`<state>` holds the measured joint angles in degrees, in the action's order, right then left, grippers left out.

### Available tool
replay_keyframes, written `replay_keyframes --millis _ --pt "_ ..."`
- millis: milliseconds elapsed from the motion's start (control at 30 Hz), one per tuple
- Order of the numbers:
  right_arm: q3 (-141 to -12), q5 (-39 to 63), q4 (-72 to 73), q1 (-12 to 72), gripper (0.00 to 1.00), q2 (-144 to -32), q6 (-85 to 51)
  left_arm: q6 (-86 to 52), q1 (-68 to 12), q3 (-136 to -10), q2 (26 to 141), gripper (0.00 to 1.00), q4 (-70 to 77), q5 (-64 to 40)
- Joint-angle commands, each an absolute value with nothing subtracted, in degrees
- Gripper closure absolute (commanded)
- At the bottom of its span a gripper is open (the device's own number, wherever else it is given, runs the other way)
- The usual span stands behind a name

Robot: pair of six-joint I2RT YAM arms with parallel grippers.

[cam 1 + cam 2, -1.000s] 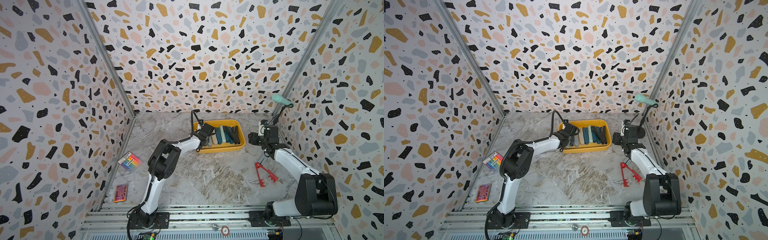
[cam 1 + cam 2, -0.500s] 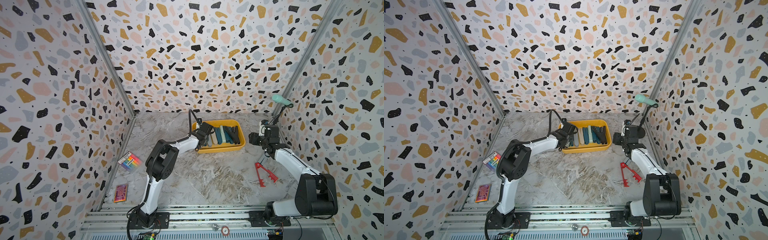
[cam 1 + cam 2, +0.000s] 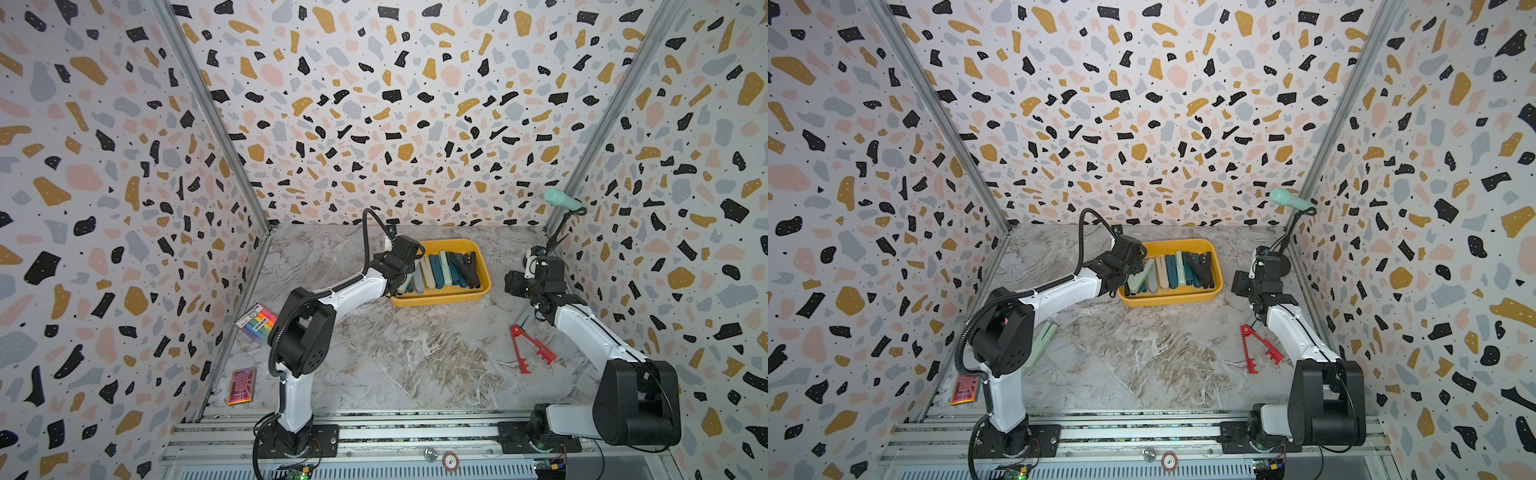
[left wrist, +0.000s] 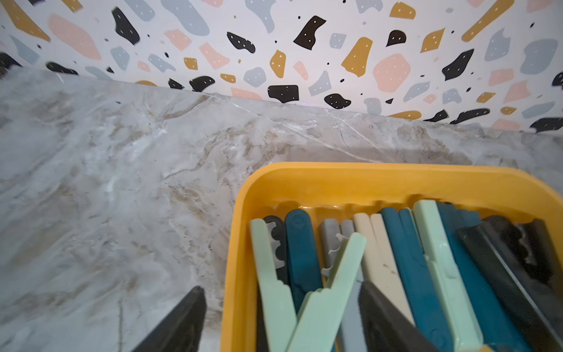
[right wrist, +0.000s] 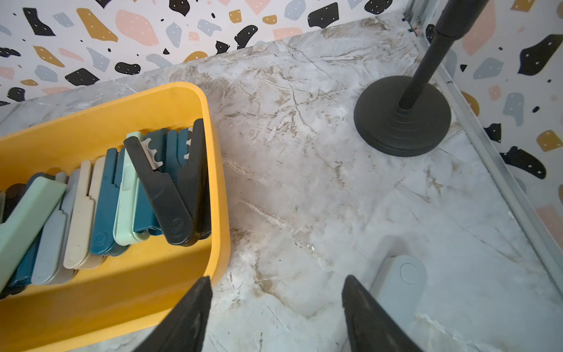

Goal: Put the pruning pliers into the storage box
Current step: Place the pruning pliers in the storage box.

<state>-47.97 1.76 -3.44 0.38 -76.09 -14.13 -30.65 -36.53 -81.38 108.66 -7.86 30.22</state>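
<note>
Marble table: one storage box, one red pliers.

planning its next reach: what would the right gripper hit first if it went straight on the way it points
The right gripper would likely meet bare table first, between the storage box and the grey pliers; depth is unclear.

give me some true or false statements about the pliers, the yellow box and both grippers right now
1. The red pruning pliers lie in the storage box. False: they lie on the table, outside it.
2. The left gripper is open, straddling the box's wall. True.
3. The right gripper holds the grey pliers. False: it is open and empty; they lie on the table.
4. Black pliers lie in the box. True.
</note>
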Motion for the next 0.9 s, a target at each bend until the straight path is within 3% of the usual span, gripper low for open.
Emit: replay_keyframes --millis 0,67,500,700,867 --pt "-47.64 2.08 -3.88 -0.04 0.3 -74.35 -14.93 -29.89 -36.52 -74.64 100.92 0.07 -6.4 35.49" --pt "-47.46 2.54 -3.35 -0.19 0.3 -74.17 -14.98 -30.08 -36.26 -68.67 95.5 0.0 -6.62 37.77" --pt "-47.64 5.73 -0.99 -0.31 0.3 -75.5 -15.42 -39.87 -24.75 -31.61 65.28 0.01 -16.55 33.76" --pt "-47.89 6.58 -0.88 -0.27 0.3 -75.24 -15.55 -42.31 -21.3 -25.89 59.61 0.01 -18.02 33.09" --pt "-47.55 6.58 -0.83 -0.27 0.3 -74.67 -15.53 -42.5 -16.56 -23.19 61.57 0.01 -13.65 27.97"
